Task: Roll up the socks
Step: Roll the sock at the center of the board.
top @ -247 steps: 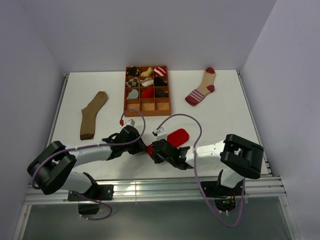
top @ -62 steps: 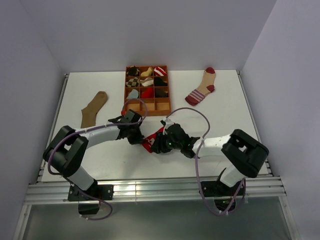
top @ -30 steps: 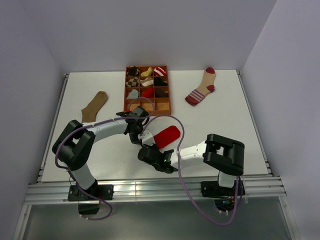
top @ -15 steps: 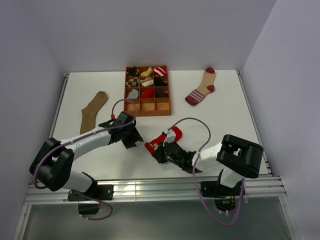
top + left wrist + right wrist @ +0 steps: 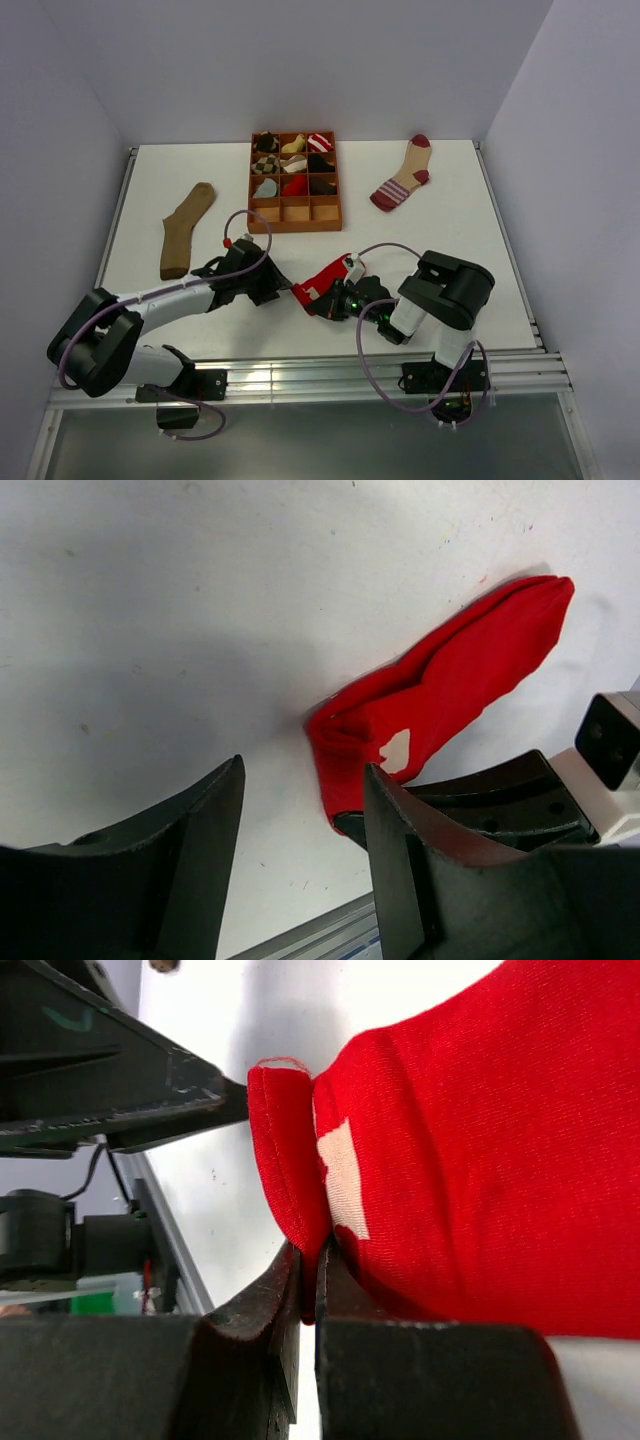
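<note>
- right gripper (image 5: 310, 1260) pinches shut on the folded end of the red sock (image 5: 440, 695), at the front middle; one fold shows, no roll yet.
- left gripper (image 5: 300, 800) hangs just beside that end, jaws apart and empty.
- brown sock (image 5: 185, 228) lies flat on the left, unrolled.
- striped sock (image 5: 403, 177) lies flat at the far right, past the tray (image 5: 295, 228); most of the job looks done.

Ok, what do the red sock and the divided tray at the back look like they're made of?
Red sock: soft knit fabric, matte; fine knit rows and a stitched hem show close up. Divided tray: rigid, orange-brown, dull finish, thin straight partitions; possibly wood or plastic, too far to tell.
</note>
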Robot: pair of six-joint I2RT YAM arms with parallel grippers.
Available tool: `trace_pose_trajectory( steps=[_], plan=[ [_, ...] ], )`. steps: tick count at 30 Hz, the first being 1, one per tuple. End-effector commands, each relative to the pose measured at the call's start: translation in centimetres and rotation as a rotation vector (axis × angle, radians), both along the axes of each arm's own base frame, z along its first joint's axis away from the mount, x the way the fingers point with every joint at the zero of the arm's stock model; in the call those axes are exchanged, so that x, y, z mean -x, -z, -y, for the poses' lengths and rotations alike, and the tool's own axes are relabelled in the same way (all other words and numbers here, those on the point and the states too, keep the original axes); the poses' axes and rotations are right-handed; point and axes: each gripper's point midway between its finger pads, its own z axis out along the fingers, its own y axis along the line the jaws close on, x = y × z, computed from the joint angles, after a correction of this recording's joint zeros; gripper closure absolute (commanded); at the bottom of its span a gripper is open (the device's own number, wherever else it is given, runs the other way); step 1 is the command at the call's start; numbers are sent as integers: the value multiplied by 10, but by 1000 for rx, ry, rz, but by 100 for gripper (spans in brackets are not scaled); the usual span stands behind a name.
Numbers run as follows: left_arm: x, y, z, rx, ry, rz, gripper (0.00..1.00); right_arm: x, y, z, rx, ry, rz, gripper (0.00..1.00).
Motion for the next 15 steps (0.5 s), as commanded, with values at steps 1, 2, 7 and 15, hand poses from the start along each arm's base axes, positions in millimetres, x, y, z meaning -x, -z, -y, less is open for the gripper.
trace_pose_trajectory(
  steps=[1, 2, 7, 15],
  plan=[
    [-7, -7, 15, 57, 44, 56, 45, 28, 40, 20, 94, -41, -148, 100],
    [-6, -4, 16, 56, 48, 49, 45, 27, 41, 20, 99, -39, -152, 100],
    [-3, 6, 22, 53, 78, 36, 45, 26, 43, 19, 116, -35, -160, 100],
    [2, 23, 24, 13, 107, -2, 52, 25, 44, 19, 110, -25, -174, 100]
  ],
)
